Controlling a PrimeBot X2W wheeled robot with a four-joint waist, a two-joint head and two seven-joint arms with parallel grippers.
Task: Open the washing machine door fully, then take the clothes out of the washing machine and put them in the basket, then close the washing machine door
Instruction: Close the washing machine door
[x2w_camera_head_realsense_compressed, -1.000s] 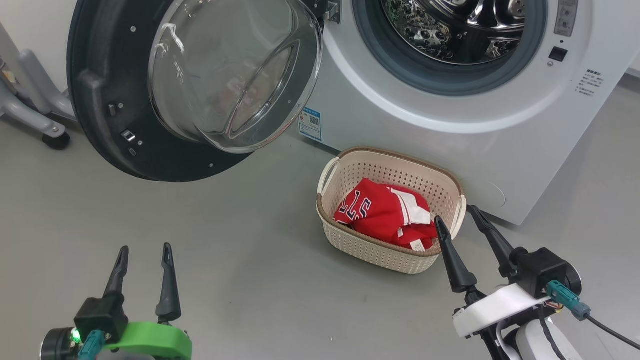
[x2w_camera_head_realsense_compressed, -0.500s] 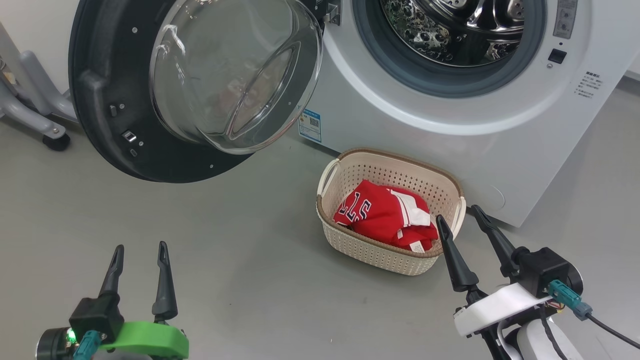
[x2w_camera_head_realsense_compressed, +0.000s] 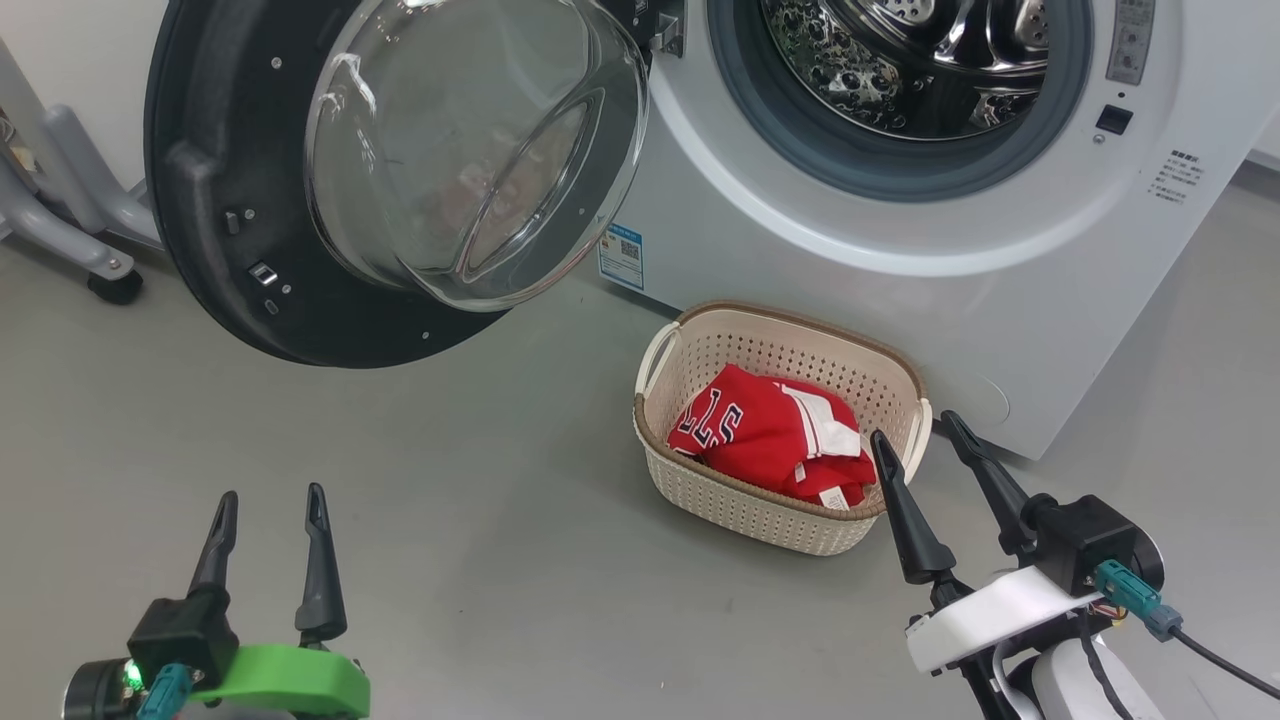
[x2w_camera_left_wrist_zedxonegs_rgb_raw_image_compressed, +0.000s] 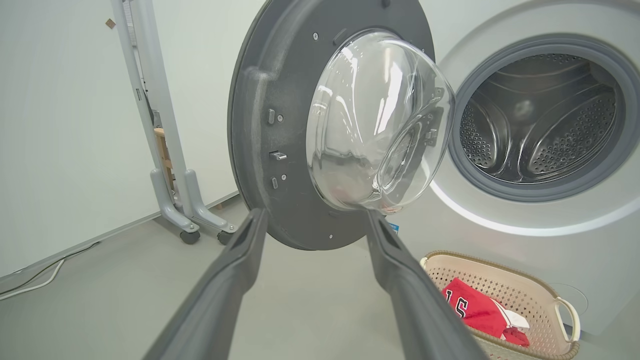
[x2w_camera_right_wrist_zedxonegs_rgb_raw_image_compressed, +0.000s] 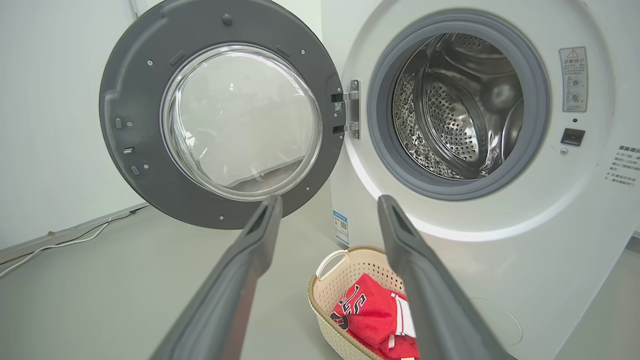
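The white washing machine (x2w_camera_head_realsense_compressed: 1010, 300) stands with its round black-rimmed door (x2w_camera_head_realsense_compressed: 230, 300) swung wide to the left, glass bowl bulging toward me. Its steel drum (x2w_camera_right_wrist_zedxonegs_rgb_raw_image_compressed: 450, 105) shows bare metal. Red clothes (x2w_camera_head_realsense_compressed: 770, 430) with white trim lie in the cream basket (x2w_camera_head_realsense_compressed: 740, 505) on the floor before the washer. My left gripper (x2w_camera_head_realsense_compressed: 268, 505) hovers open over the floor at lower left, well short of the door. My right gripper (x2w_camera_head_realsense_compressed: 915, 430) is open too, its fingertips beside the basket's right handle. The door (x2w_camera_left_wrist_zedxonegs_rgb_raw_image_compressed: 260, 125) and basket (x2w_camera_left_wrist_zedxonegs_rgb_raw_image_compressed: 505, 280) also appear in the left wrist view.
A grey wheeled stand (x2w_camera_head_realsense_compressed: 70, 215) sits left of the door against the white wall. A white cable (x2w_camera_right_wrist_zedxonegs_rgb_raw_image_compressed: 55, 245) runs along the floor by the wall. Grey floor (x2w_camera_head_realsense_compressed: 480, 500) stretches between my grippers.
The head camera has shifted slightly, so the scene sits a bit lower and to the right. The left gripper has drifted a little down-left in view. The right gripper is nearly unchanged.
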